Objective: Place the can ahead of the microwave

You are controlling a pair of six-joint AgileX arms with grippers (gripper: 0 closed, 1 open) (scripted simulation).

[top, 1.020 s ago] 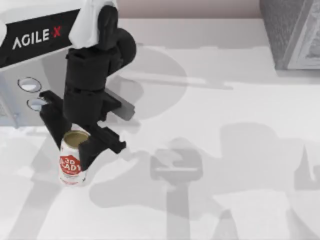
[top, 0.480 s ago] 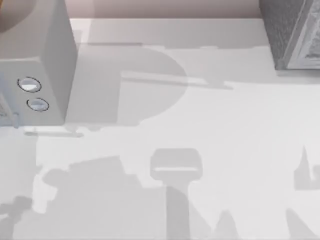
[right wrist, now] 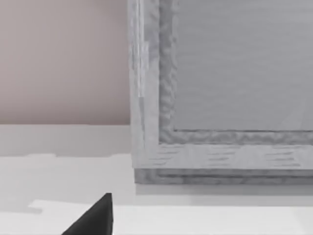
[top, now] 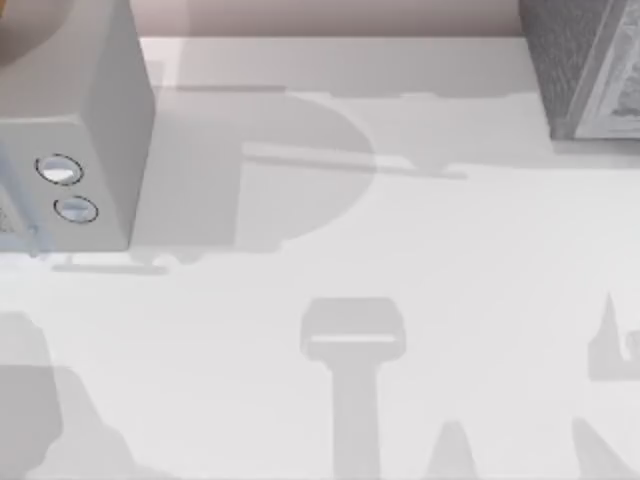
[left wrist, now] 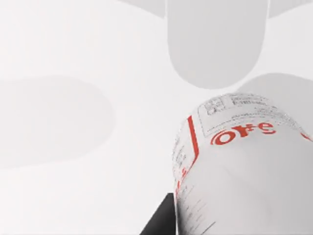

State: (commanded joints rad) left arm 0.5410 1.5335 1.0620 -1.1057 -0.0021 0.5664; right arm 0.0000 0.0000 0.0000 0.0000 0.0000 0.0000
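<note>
Microwave (top: 70, 140) at tabletop (top: 400, 250) left. Can (left wrist: 244, 166) close before our left end effector; its grip state we cannot tell.

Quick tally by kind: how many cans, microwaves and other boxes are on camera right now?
Cans: 1, the can, close up in the left wrist view.
Microwaves: 1, the microwave, at the table's left.
Other boxes: 1, the speckled grey box, at the far right.
Total: 3

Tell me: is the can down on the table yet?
Cannot tell. The can shows close up in the left wrist view, its base hidden.
</note>
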